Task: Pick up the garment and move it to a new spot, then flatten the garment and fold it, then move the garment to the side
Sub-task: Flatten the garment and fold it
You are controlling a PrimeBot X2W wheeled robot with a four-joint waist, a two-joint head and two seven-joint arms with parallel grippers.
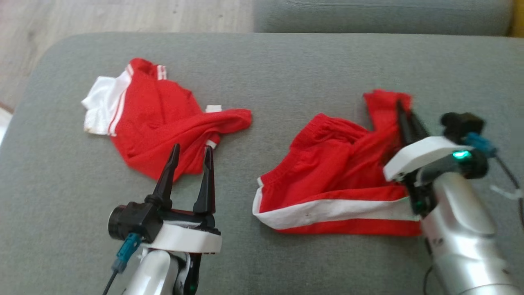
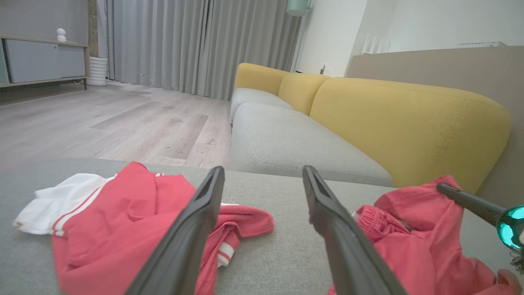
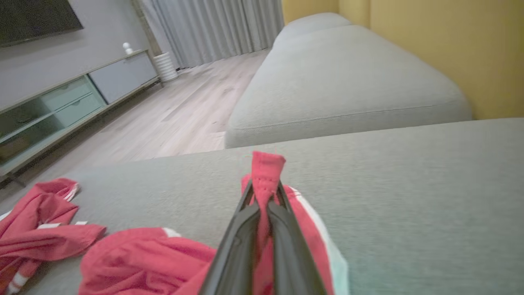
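Observation:
The garment, a pair of red shorts (image 1: 327, 172) with a white stripe, lies crumpled on the right of the grey cushion (image 1: 286, 69). My right gripper (image 1: 405, 112) is shut on a fold of its far edge. In the right wrist view the fingers (image 3: 264, 190) pinch red fabric (image 3: 266, 168) that sticks up between them. My left gripper (image 1: 192, 148) stands open over the near edge of a second piece, a red shirt (image 1: 155, 110) with a white sleeve, and holds nothing. The left wrist view shows its spread fingers (image 2: 264, 170) between the shirt (image 2: 123, 213) and the shorts (image 2: 413, 229).
Wood floor (image 1: 123, 16) lies beyond the cushion's far left corner. Another grey seat cushion (image 3: 348, 82) and a yellow sofa back (image 2: 409, 114) stand behind. A low TV cabinet (image 3: 61, 106) runs along the wall. Bare cushion separates the two red pieces.

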